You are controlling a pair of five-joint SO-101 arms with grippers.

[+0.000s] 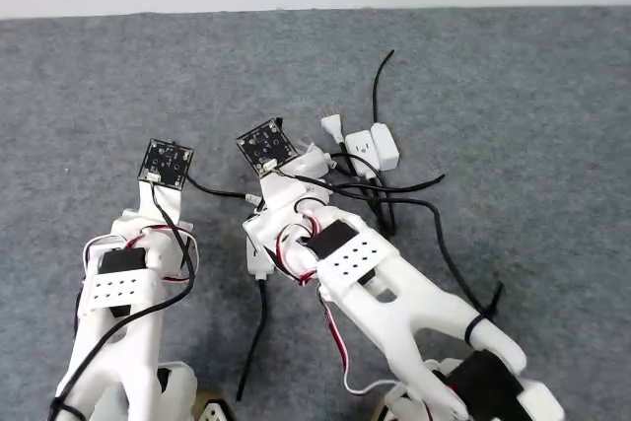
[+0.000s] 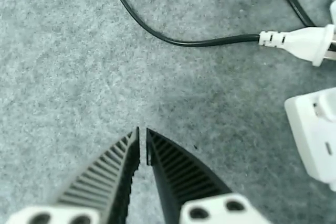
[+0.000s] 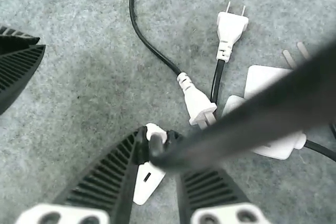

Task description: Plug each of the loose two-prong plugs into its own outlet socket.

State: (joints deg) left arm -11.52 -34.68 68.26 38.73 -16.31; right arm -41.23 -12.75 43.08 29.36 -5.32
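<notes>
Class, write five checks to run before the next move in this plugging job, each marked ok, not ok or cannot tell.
1. Left pincer shut and empty: ok.
2. Right pincer gripping the white connector: ok.
3. Loose plug prongs unobstructed: ok.
4. Socket block fully visible: not ok, a black cable crosses it.
5. White connector lined up with a plug: cannot tell.

I am logging two grippers, the left gripper (image 2: 142, 132) and the right gripper (image 3: 157, 136). I am counting two white plugs, a first plug (image 3: 231, 24) and a second plug (image 3: 199, 106). I am tallying three white outlet blocks (image 1: 385, 145).
</notes>
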